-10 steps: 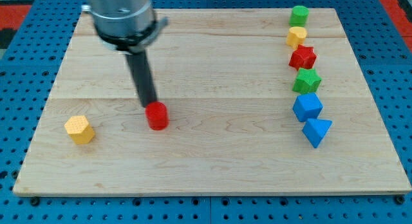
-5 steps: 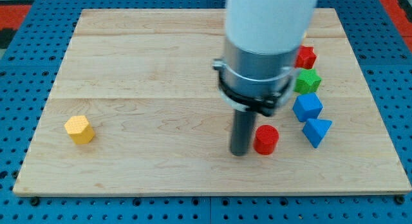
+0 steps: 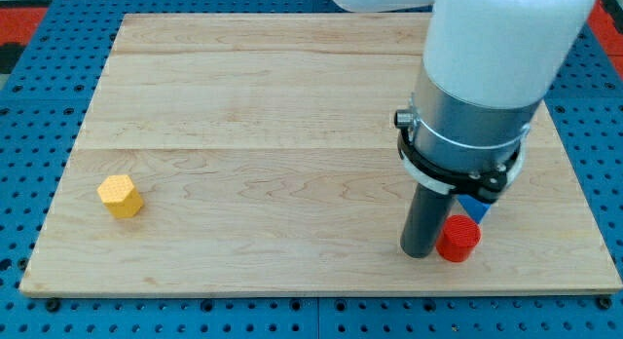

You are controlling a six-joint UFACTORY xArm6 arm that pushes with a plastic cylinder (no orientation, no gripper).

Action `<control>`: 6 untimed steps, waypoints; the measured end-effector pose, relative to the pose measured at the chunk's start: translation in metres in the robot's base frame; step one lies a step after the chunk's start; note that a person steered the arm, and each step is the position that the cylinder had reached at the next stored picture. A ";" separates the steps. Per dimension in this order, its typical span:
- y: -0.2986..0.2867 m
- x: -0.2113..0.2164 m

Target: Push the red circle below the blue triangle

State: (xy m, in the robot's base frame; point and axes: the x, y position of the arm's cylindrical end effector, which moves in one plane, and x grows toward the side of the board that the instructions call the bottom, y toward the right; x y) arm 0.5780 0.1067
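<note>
progress: you slid the red circle (image 3: 458, 239) rightward with my tip (image 3: 421, 252) touching its left; it sat just below the mostly hidden blue triangle (image 3: 477, 208); no jaws exist here

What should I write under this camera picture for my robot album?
My tip touches the red circle beside a mostly hidden blue block; yellow block sits far left.

- The red circle (image 3: 458, 239) stands upright near the board's bottom right.
- The blue triangle (image 3: 476, 207) peeks out just above it, mostly hidden behind my arm.
</note>
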 end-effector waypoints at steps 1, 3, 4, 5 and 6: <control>0.024 0.000; 0.032 0.011; 0.038 0.012; -0.026 0.024; -0.152 0.028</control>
